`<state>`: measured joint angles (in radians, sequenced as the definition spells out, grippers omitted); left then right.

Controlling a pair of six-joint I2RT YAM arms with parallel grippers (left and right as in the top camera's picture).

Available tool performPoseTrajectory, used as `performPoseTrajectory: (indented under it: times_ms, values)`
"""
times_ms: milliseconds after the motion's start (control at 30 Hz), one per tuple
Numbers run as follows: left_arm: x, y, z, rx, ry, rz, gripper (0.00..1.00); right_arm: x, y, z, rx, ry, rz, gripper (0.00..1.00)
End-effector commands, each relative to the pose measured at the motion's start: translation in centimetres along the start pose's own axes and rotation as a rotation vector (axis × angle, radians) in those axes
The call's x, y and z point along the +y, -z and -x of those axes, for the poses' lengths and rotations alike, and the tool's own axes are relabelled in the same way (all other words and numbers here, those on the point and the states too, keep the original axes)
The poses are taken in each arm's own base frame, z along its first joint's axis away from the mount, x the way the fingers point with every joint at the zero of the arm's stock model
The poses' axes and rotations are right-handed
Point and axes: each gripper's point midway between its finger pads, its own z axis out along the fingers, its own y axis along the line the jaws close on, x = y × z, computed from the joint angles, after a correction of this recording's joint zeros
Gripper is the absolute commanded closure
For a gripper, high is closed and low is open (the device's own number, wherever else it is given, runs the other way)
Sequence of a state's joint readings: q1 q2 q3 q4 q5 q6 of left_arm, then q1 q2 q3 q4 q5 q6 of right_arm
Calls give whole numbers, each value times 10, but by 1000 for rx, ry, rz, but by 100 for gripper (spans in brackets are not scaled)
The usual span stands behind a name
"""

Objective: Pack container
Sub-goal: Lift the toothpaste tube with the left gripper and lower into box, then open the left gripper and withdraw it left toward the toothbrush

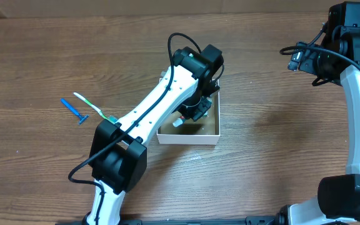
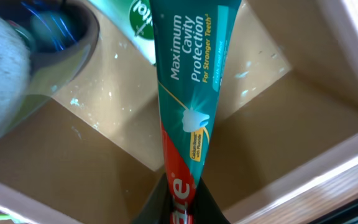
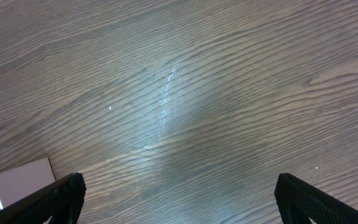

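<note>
Container point(image 1: 188, 139) sits mid-table under the left arm point(image 1: 161, 100).
Inside it, the left gripper point(image 2: 180, 200) holds a toothpaste tube point(image 2: 188, 81) above the floor, with a packet point(image 2: 134, 22) lying beyond the tube. A razor point(image 1: 72, 109) and a toothbrush point(image 1: 89, 105) lie side by side on the table point(image 1: 42, 50), left of the container. The right gripper point(image 1: 297, 59) hangs well to the right.

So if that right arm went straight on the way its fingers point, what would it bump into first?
The bare wooden table, most likely. The right fingers stand open, and between them the wrist view shows only wood straight ahead; how far off is unclear.
</note>
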<state>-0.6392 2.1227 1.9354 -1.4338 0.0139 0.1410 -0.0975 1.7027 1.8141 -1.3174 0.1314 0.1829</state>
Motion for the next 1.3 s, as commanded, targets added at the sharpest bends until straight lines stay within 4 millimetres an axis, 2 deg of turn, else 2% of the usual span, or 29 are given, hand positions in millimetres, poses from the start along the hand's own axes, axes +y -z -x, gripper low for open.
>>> performPoseTrajectory:
  times_ms: [0,100,267,367,467,600,700,767,833,900,967,1067,1167,1267]
  values:
    - [8,-4,-9,6,-104,-10,91,-2,13,9,-48,-9,3,0]
    - [7,-11,-13,17,-146,-36,83,-2,13,9,-48,-9,3,0]
    - [5,-10,-9,-2,-167,-52,52,-2,13,9,-48,-9,3,0]
    - [-1,-5,-5,-18,-174,-65,50,-2,13,9,-48,-9,3,0]
    - [-9,10,2,-55,-188,-85,50,-2,13,9,-48,-8,4,0]
    - [-25,49,16,-141,-222,-98,52,-2,13,9,-48,-9,3,0]
    - [-23,83,19,-193,-226,-54,51,-2,13,9,-48,-9,3,0]
    - [-9,108,20,-231,-145,27,51,-2,13,9,-48,-9,3,0]
    - [19,136,16,-277,2,147,51,-2,13,9,-48,-9,3,0]
    - [47,158,9,-319,168,241,47,-2,13,9,-48,-9,3,0]
    - [68,174,4,-372,301,265,41,-2,13,9,-48,-9,3,0]
    - [105,189,-17,-421,519,226,40,-2,13,9,-48,-9,3,0]
    - [129,195,-36,-443,631,162,41,-2,13,9,-48,-9,3,0]
    - [154,198,-71,-438,760,135,42,-2,13,9,-48,-9,3,0]
